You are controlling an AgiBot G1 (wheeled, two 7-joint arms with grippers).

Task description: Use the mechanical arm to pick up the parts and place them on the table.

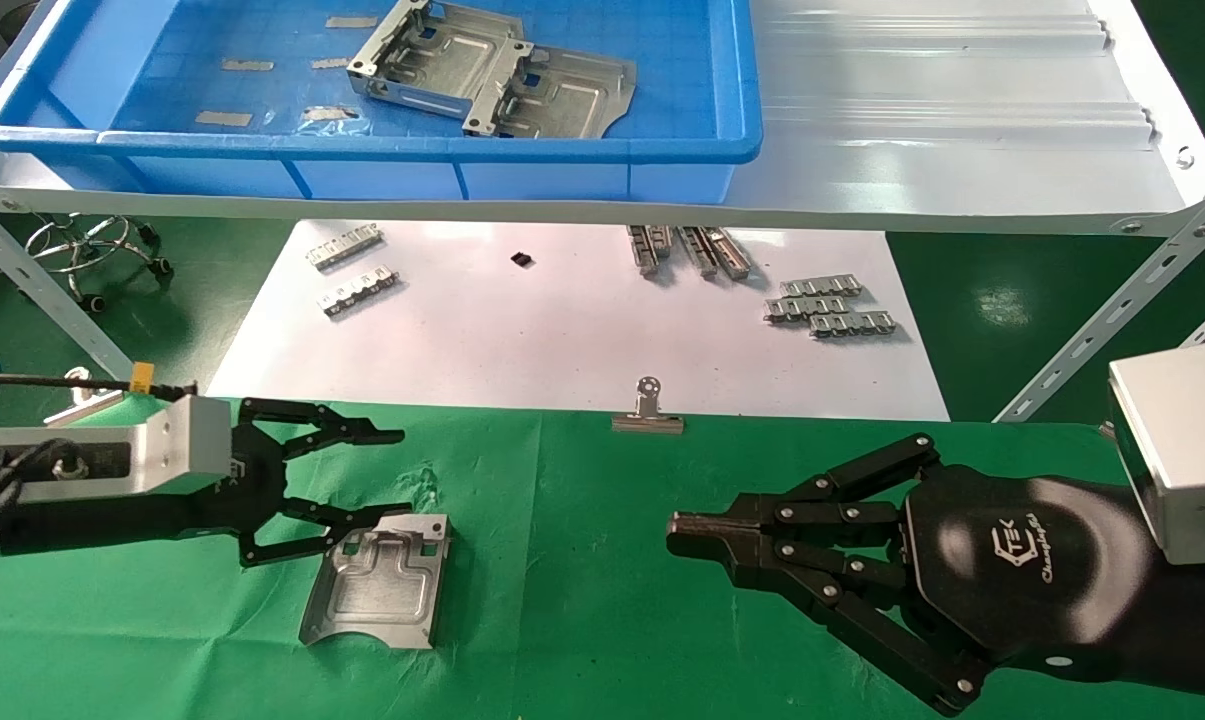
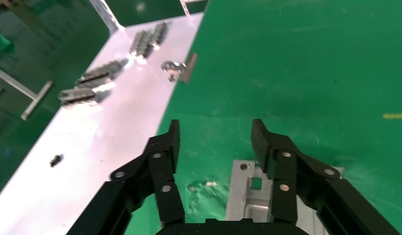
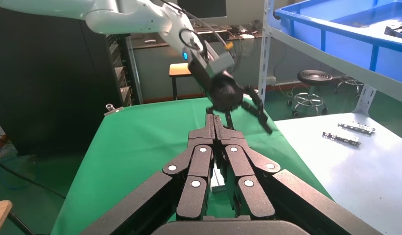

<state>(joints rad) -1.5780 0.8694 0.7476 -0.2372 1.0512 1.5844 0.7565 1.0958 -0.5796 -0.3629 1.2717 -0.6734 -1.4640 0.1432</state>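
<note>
Left hand (image 1: 347, 485) partly open, empty, hovering over far edge of grey part (image 1: 377, 580) lying flat on green tabletop (image 1: 582, 600). Two remaining parts (image 1: 497, 72) in blue bin (image 1: 382, 150), far side, left hand nearer. Right hand (image 1: 697, 535) pinched closed, empty, parked right.

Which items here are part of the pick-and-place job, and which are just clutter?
Job: part on the cloth; two parts in the bin; green table; left gripper, open; right gripper, shut.
Clutter: toothed strips; binder clip; white sheet.

left gripper (image 1: 397, 475) fingers spread, right gripper (image 1: 674, 532) fingers closed
</note>
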